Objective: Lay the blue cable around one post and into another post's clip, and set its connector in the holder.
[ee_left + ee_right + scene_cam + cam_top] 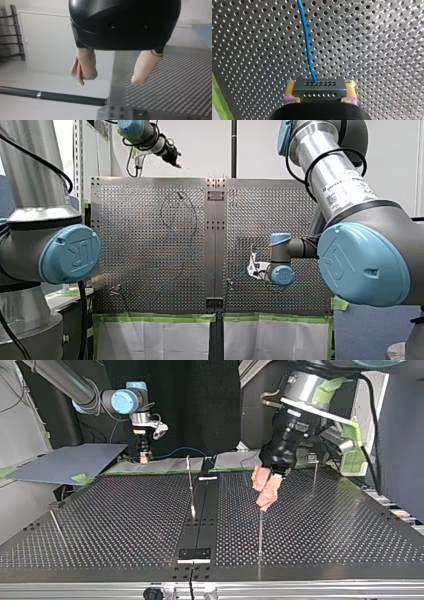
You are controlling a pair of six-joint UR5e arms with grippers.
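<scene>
**A:** What are we carrying in our right gripper [320, 92]?

**B:** The connector [319, 84], a black block with rows of small holes. It is pinched flat between the yellow pads [291, 88]. The blue cable [306, 45] leaves its front face and runs straight ahead of the fingers, low over the perforated table [374, 50].

**A:** Why hold the block and not the wire?

**B:** We judge that gripping the block fixes how the end is turned, which setting it in a holder will need. It also lets the slack trail freely ahead of us for routing.

**A:** And our left gripper [110, 80]?

**B:** It is spread, with the beige pads [85, 65] apart and nothing between them. It hangs above the table with a thin post [260, 532] close under its tips in the top view. We think it is placed there to steer the cable round a post.

**A:** Where is the holder?

**B:** A small black block [195, 553] sits on the centre strip, well apart from both grippers. We take that for it but cannot be sure.

**A:** Can we read any writing?

**B:** "UR" shows on our left arm's blue joint cap [70, 254]. The white label [345, 187] on our right arm has print too small to read.
</scene>
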